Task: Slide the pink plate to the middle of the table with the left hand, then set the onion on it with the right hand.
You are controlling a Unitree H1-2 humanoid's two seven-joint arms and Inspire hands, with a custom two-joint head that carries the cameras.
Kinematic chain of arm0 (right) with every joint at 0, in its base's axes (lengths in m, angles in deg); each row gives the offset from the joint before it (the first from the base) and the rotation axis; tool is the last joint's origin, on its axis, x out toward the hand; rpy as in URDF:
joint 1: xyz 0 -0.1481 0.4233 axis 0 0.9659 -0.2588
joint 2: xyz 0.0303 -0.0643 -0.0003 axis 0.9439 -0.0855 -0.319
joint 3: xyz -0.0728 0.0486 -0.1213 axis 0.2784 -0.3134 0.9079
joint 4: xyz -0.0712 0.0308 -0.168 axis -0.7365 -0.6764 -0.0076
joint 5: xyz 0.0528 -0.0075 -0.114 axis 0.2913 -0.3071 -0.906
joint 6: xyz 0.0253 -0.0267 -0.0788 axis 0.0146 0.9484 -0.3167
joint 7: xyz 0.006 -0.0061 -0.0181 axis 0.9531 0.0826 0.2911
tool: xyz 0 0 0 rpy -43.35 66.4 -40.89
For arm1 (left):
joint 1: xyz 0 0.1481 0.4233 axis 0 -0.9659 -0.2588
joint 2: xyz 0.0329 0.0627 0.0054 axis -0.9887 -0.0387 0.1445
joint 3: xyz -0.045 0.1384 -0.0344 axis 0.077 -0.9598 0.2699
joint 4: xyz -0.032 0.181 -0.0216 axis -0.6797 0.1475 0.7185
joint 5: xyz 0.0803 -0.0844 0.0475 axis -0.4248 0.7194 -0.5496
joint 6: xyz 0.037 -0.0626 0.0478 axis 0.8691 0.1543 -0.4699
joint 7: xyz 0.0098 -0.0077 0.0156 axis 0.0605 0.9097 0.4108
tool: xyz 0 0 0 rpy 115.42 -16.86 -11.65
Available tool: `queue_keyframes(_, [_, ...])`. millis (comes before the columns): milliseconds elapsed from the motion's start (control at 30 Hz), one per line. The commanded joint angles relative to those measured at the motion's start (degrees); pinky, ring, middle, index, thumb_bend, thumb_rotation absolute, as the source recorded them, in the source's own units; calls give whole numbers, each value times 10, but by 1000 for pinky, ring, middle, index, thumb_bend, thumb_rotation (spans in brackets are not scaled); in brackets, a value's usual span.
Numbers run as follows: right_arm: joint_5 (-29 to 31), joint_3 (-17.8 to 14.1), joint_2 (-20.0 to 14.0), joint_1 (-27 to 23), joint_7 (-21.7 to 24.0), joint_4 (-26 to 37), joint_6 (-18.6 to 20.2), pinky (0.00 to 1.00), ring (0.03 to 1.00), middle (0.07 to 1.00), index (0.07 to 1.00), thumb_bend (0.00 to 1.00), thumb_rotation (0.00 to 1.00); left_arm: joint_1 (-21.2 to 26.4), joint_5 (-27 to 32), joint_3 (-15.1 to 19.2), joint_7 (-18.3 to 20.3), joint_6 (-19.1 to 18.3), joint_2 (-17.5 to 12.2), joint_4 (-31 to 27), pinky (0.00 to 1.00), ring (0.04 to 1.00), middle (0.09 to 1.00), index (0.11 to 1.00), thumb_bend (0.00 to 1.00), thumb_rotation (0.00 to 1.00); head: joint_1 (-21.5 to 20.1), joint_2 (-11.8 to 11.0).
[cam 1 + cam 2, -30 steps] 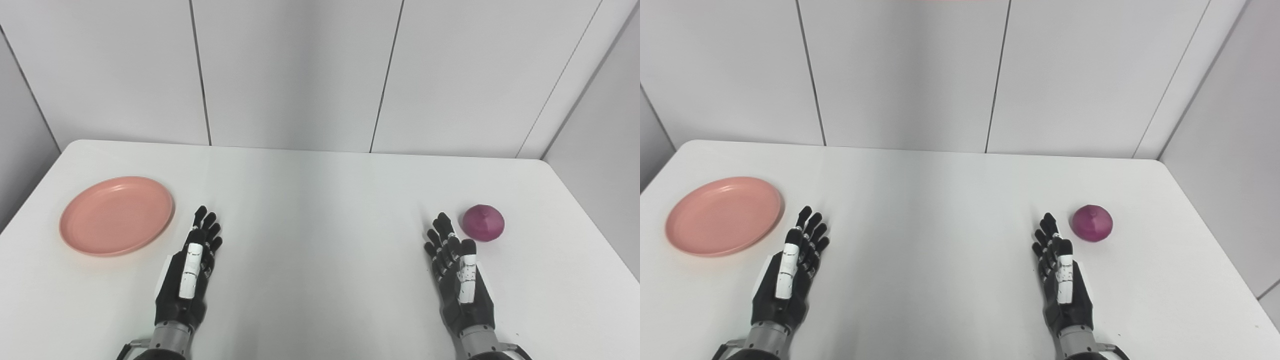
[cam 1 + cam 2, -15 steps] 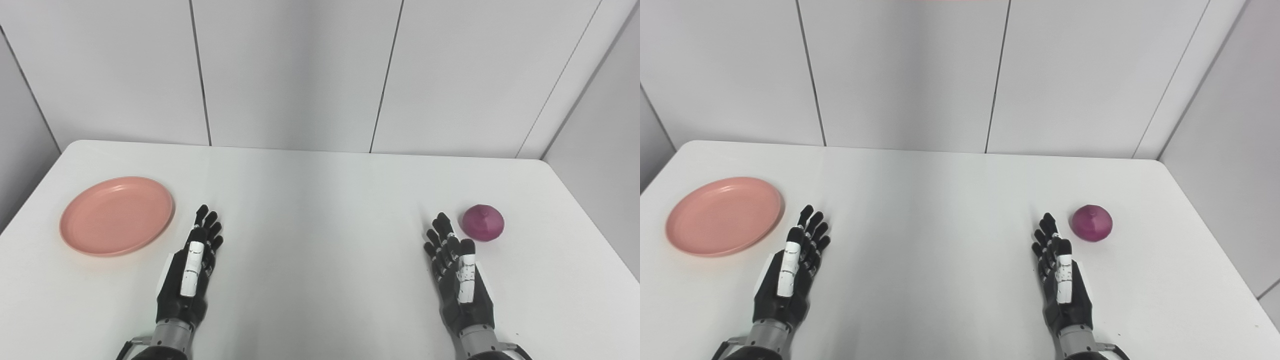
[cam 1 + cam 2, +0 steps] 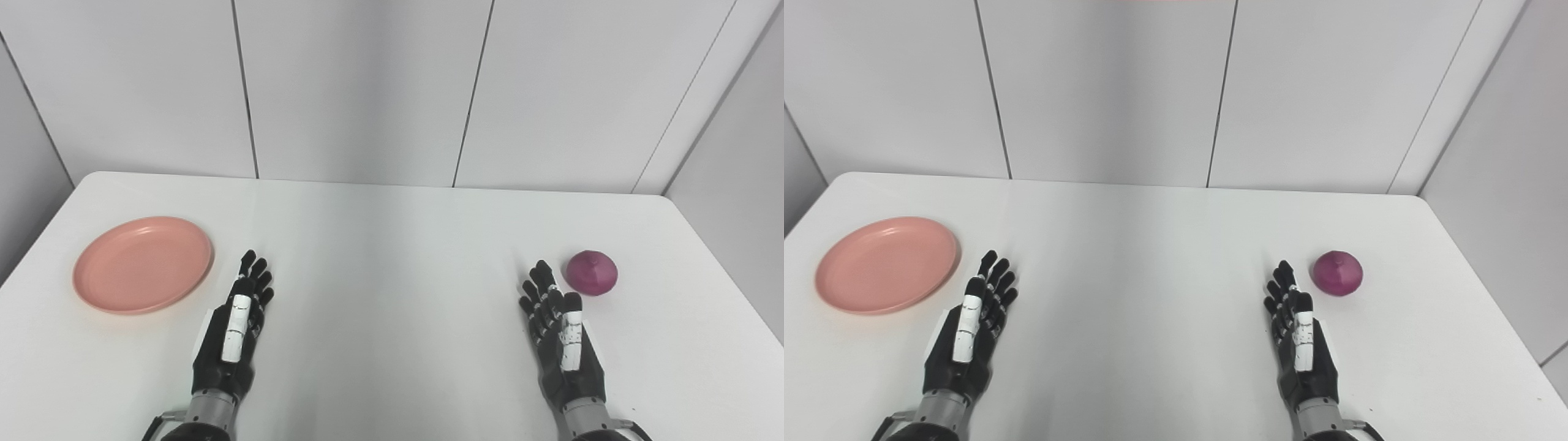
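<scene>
White table carries the pink plate at nine o'clock and the onion at three; left hand and right hand lie empty, fingers extended, slightly apart.

No readable text, label or number anywhere (plate and onion included).
</scene>
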Motion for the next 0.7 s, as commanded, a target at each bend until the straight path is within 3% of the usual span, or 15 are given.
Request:
queue_keyframes(0, [4, 4, 9, 29, 4, -49, 14, 1000, 1000, 1000, 1000, 886, 999, -23, 2, 2, 2, -5, -5, 37, 1000, 1000, 1000, 1000, 823, 896, 0, 0])
queue_keyframes(400, [4, 4, 7, 31, 5, -48, 11, 1000, 1000, 1000, 1000, 882, 998, -24, 0, 1, 1, -3, -3, 38, 1000, 1000, 1000, 1000, 823, 896, 6, -2])
queue_keyframes(667, [16, -6, -6, 30, 18, -61, 1, 1000, 1000, 1000, 1000, 870, 1000, -25, -13, -9, -8, 3, 12, 46, 1000, 1000, 1000, 1000, 828, 892, 59, -23])
